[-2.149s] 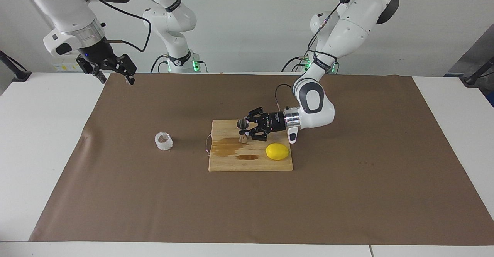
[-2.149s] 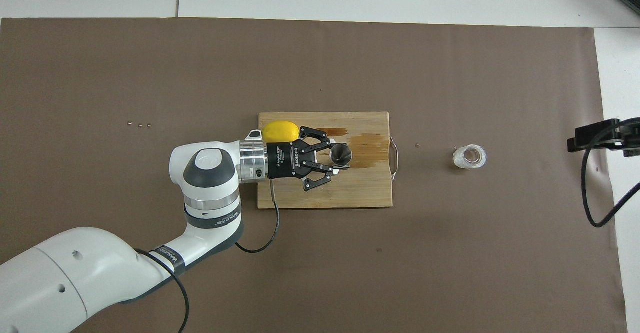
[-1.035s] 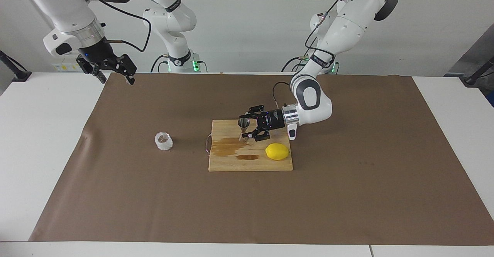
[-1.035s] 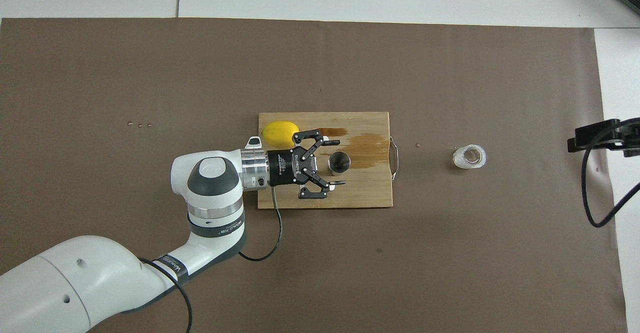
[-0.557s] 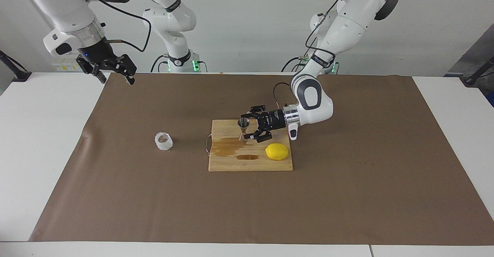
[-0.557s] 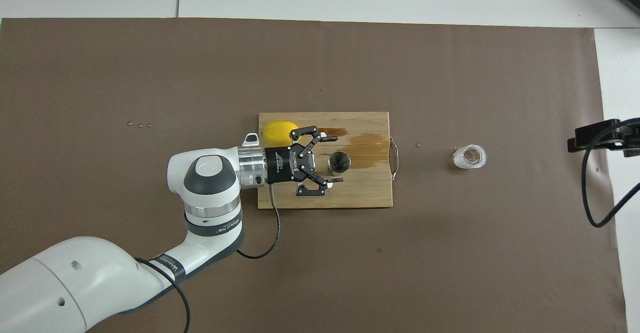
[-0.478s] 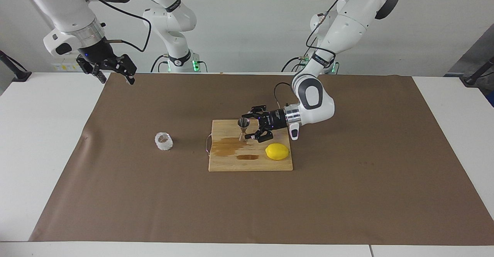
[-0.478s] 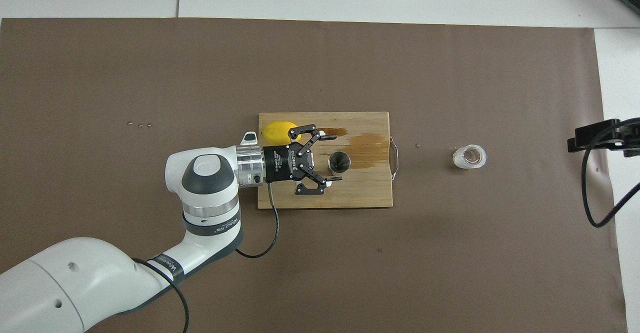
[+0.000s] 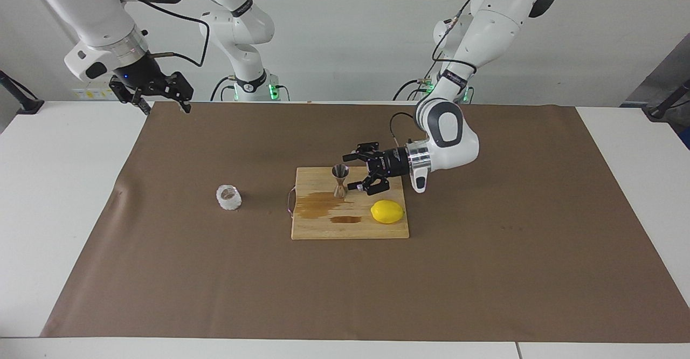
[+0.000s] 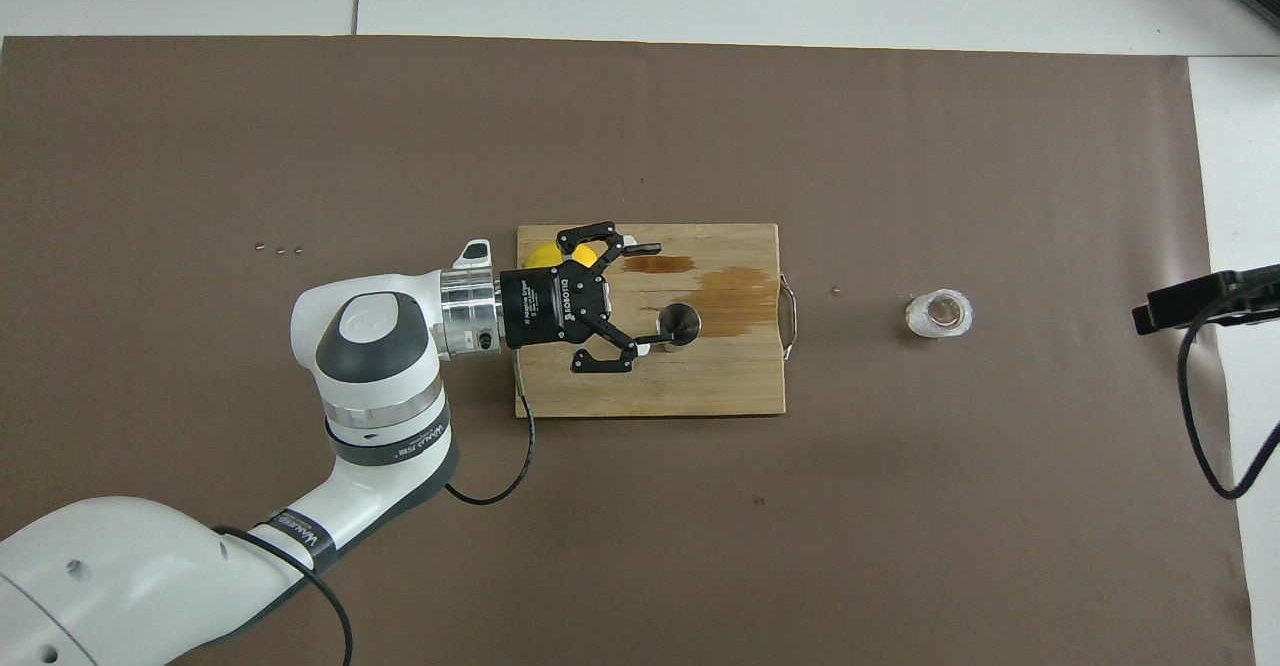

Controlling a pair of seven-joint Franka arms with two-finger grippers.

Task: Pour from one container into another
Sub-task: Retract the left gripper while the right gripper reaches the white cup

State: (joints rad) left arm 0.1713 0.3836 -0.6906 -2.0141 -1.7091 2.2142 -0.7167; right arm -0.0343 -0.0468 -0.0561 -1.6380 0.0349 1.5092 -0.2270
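The clear faceted glass cup stands upright on the brown mat, toward the right arm's end from the board. On the wooden cutting board the small silver jigger stands upright. My left gripper is open just beside the jigger, toward the left arm's end, well above the board, touching nothing. High over the mat's edge at the right arm's end, my right gripper hangs open and holds nothing.
A yellow lemon lies on the board, partly covered by my left gripper in the overhead view. A brown wet stain spreads across the board beside the jigger. A metal handle sticks out of the board toward the cup.
My left gripper has let go of the jigger and drawn back toward the left arm's end, leaving it upright. The right gripper shifted slightly.
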